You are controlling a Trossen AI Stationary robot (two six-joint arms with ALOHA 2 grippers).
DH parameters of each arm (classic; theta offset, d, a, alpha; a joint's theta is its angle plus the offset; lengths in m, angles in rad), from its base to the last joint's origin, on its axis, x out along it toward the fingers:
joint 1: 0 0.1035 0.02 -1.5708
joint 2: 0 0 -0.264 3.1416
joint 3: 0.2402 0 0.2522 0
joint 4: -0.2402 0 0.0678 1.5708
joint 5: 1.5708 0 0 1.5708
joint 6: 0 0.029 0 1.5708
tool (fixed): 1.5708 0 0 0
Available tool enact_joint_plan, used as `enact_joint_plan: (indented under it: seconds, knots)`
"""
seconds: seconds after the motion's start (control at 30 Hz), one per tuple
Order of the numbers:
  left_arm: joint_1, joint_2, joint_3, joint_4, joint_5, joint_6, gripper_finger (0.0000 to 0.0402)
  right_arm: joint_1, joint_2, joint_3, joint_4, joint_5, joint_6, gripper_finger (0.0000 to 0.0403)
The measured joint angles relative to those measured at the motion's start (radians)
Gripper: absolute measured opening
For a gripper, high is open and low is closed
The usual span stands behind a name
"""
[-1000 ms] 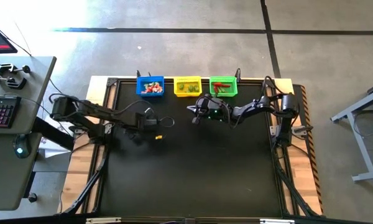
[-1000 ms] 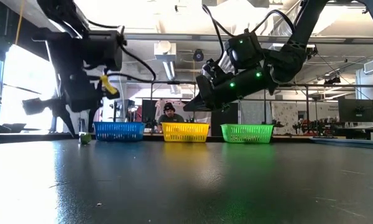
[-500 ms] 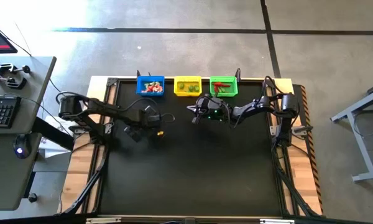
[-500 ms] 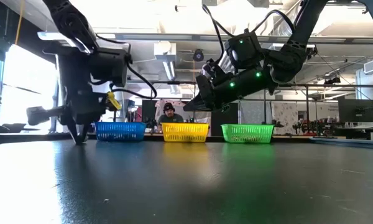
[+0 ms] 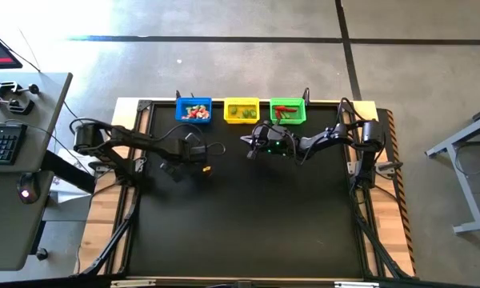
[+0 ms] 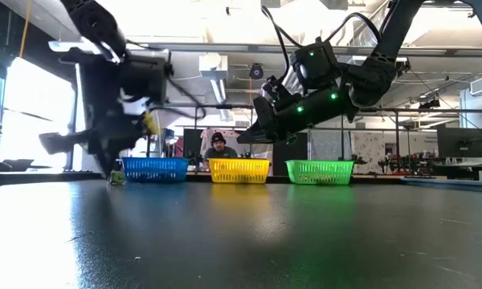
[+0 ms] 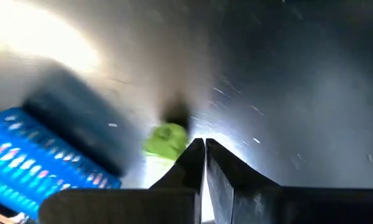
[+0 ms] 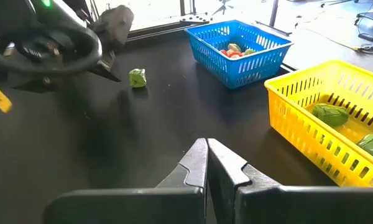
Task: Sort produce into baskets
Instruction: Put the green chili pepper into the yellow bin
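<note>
Left wrist view: closed left gripper (image 7: 203,149) just beside green produce piece (image 7: 165,139), empty

High cam sits overhead, looking straight down on the whole table (image 5: 248,224). Low cam sits at table height, facing the baskets at the far edge. Both wrist cams ride close above the table, and both catch the blue basket (image 8: 239,50).

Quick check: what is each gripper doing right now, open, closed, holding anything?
Left gripper: closed, empty, beside the loose green piece on the table.
Right gripper: closed, empty, above the table before the baskets.
</note>
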Motion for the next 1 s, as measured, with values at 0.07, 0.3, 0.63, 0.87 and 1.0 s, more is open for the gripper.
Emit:
enact_joint_plan:
  seconds: [0.07, 0.3, 0.63, 0.87, 1.0]
  knots:
    - [0.000, -0.012, 0.022, -0.003, 0.012, -0.022, 0.0000, 0.000, 0.000, 0.000, 0.000, 0.000, 0.000, 0.0000]
    - [0.063, -0.029, 0.068, 0.017, 0.008, -0.236, 0.0017, 0.000, 0.000, 0.000, -0.001, 0.000, 0.000, 0.0000]
    - [0.137, -0.029, 0.069, -0.005, 0.086, -0.249, 0.0134, 0.000, 0.000, 0.000, -0.007, 0.000, 0.000, 0.0000]
    - [0.204, -0.021, 0.069, 0.004, 0.107, -0.217, 0.0190, 0.000, 0.000, 0.000, -0.007, -0.005, 0.000, 0.0000]
    - [0.249, -0.020, 0.069, 0.004, 0.209, -0.209, 0.0192, 0.000, 0.000, 0.000, -0.007, -0.006, 0.000, 0.0000]
